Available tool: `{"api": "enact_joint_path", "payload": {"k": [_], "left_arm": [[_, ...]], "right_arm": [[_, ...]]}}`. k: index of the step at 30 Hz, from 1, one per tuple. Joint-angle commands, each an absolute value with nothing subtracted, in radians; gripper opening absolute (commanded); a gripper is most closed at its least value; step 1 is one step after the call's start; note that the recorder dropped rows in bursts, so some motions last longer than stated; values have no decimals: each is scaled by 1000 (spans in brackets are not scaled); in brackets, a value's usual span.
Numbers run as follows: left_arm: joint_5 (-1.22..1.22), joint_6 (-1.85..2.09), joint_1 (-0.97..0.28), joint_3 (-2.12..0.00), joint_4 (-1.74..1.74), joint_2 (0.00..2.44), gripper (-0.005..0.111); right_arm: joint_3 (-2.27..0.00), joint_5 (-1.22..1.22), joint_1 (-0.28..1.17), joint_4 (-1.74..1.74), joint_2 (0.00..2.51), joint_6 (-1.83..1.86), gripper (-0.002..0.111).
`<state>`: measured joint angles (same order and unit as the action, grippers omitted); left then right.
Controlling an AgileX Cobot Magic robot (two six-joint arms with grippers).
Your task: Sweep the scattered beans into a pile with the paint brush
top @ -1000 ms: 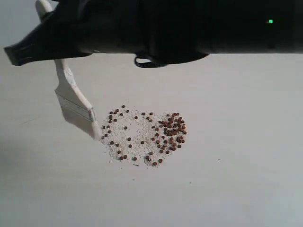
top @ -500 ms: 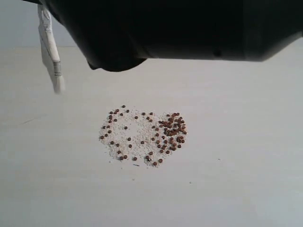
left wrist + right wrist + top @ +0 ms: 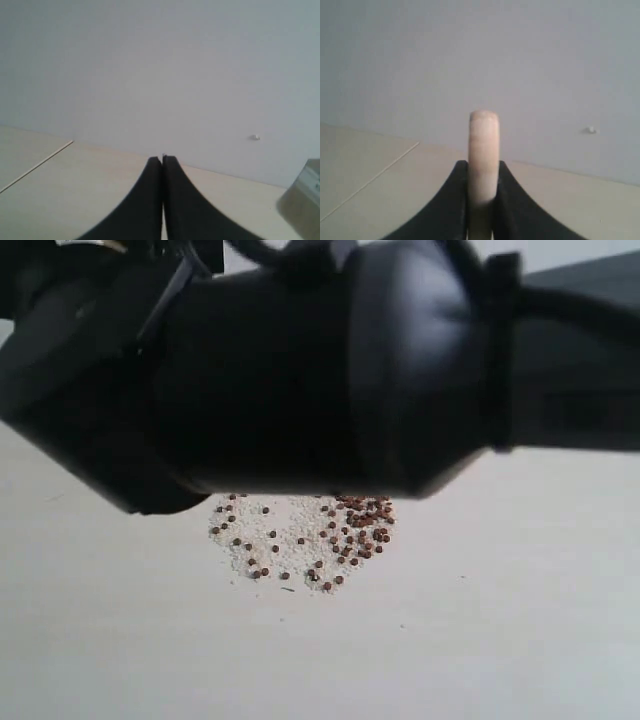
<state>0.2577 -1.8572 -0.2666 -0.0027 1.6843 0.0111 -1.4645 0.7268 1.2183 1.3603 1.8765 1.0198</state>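
Pale grey wall fills the back of both wrist views, and a light counter [image 3: 500, 620] lies below it. On the counter the beans [image 3: 300, 535] are spread out loose, mixed with white crumbs [image 3: 290, 512]. They are thicker in a bunch [image 3: 365, 525] on the right side of the outside view and thin on the left. So there is no real pile yet.

A big black arm [image 3: 300, 370] hangs in front of the camera and hides the top edge of the beans.

The right gripper [image 3: 482, 166] is squeezed onto the paint brush [image 3: 483, 135]. Only the round end of the wooden handle shows in the right wrist view, sticking out between the two black jaws. The bristles are at the lower right edge of the left wrist view. I think the brush is up off the counter now, between strokes.

The left gripper [image 3: 162, 162] is pressed tight with nothing in it, and it is off to the side.

Next, I think the bristles must come down on the thin left side. Then they should push slowly toward the thick bunch. The beans are round and could roll away, so the push should be soft.
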Motion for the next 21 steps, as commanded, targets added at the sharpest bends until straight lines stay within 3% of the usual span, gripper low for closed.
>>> {"api": "enact_joint_path", "payload": {"k": [1,10,17,21], "left_arm": [[256,-1862,-263,0,1685,0,0],[256,-1862,-263,0,1685,0,0],[256,-1862,-263,0,1685,0,0],[256,-1862,-263,0,1685,0,0]], "right_arm": [[-1471,802,1236,1381,1925,955,0],[-1471,971,1255,1476,2030,917,0],[-1471,1005,1242,1400,2159,577,0],[-1471,1057,1202,1447,2199,678,0]]}}
